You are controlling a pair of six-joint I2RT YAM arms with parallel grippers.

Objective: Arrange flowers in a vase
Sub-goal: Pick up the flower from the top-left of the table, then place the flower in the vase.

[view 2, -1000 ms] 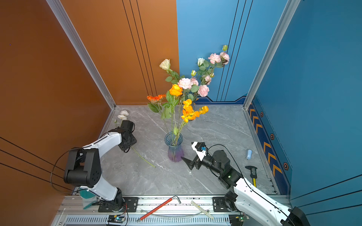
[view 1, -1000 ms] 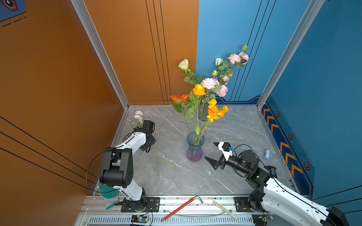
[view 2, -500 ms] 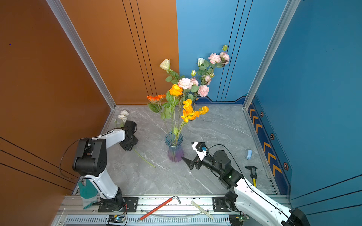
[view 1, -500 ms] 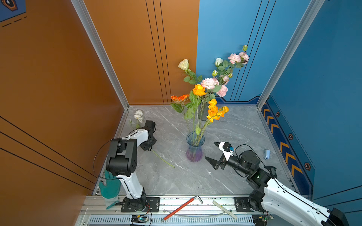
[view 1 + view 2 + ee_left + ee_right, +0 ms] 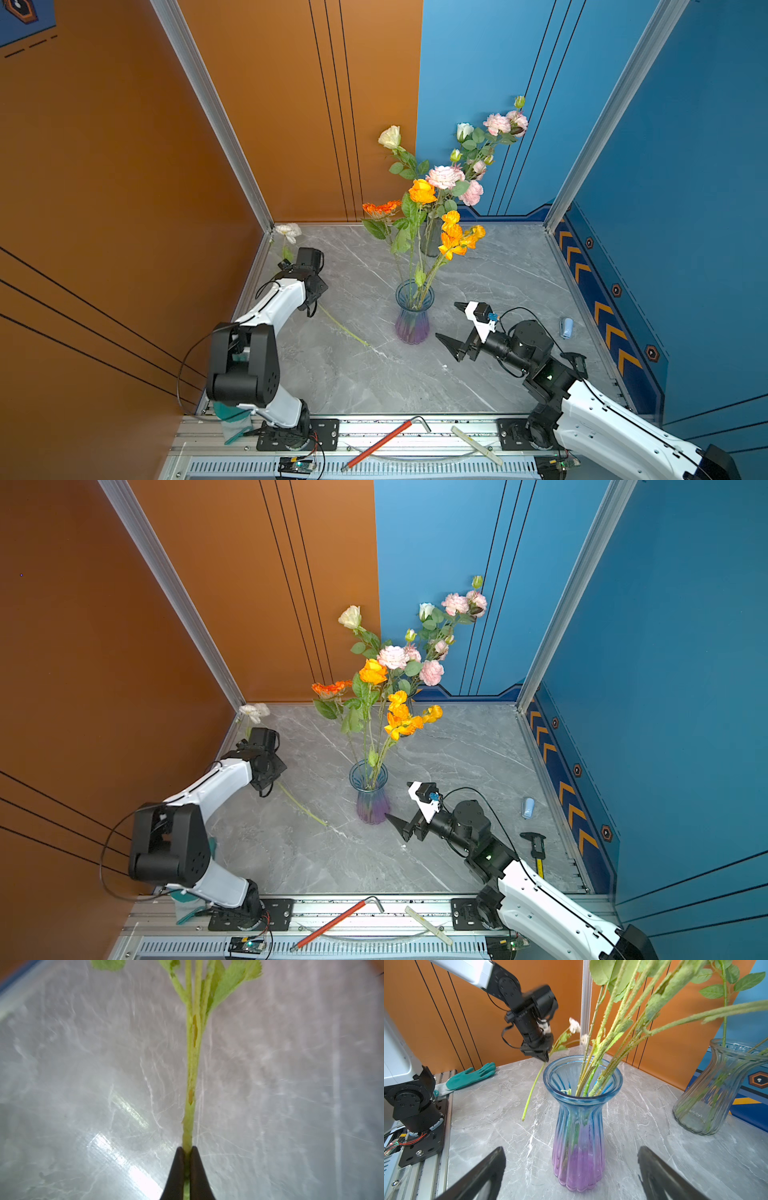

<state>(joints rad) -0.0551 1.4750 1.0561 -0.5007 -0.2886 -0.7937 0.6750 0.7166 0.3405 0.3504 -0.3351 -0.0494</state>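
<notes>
A ribbed blue-to-purple vase [image 5: 412, 316] [image 5: 371, 796] [image 5: 581, 1122] stands mid-table and holds orange and yellow flowers [image 5: 453, 237] on green stems. A white flower [image 5: 288, 232] [image 5: 254, 712] lies towards the back-left corner, its long stem [image 5: 343, 329] [image 5: 532, 1088] trailing over the table. My left gripper [image 5: 187, 1150] [image 5: 545, 1057] is shut on that stem [image 5: 192, 1076] just below its leaves. My right gripper [image 5: 449, 321] [image 5: 399, 801] [image 5: 571, 1149] is open, just right of the vase and facing it, with nothing between its fingers.
A clear vase [image 5: 716, 1088] with pink and cream flowers [image 5: 469, 183] stands at the back. A green glove [image 5: 471, 1078] lies by the left arm's base. A red-handled tool [image 5: 382, 442] lies on the front rail. A caliper [image 5: 536, 845] and a small blue object [image 5: 566, 327] lie at the right.
My left gripper has closed on the white flower's stem, and the left arm's lower links have swung round. The right arm has not moved.
</notes>
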